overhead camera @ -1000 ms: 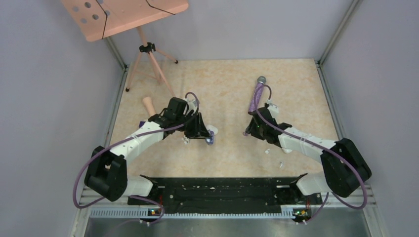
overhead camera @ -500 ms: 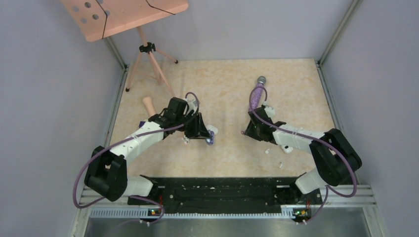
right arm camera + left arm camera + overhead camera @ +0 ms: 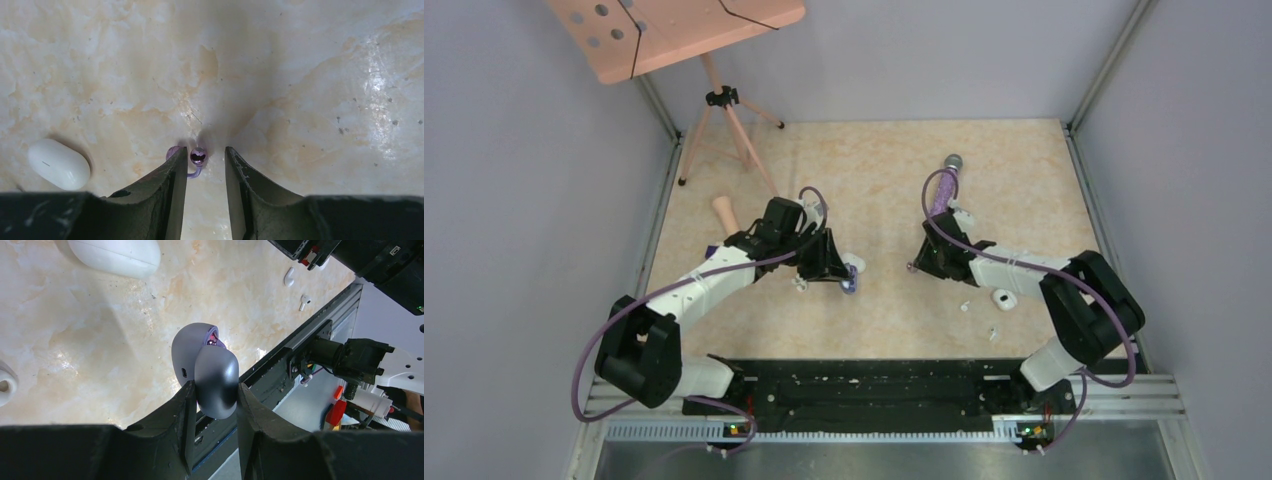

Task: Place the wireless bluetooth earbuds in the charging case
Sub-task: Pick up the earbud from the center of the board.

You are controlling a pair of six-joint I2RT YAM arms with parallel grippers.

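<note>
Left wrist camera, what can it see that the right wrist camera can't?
Only the left wrist camera: an open purple-grey charging case pinched in the left jaws, and two white earbuds lying near the black rail. Only the right wrist camera: a tiny purple earbud on the table between the open right jaws. Both: the marbled tabletop, with black jaws poking in from the bottom.

Purple earbuds: two
White earbuds: two clearly seen
Grey-purple charging case: one
White closed cases: two
Small white piece of unclear kind: one
Purple glitter microphone: one
Tripod stand with pink board: one
Pink cylinder: one
</note>
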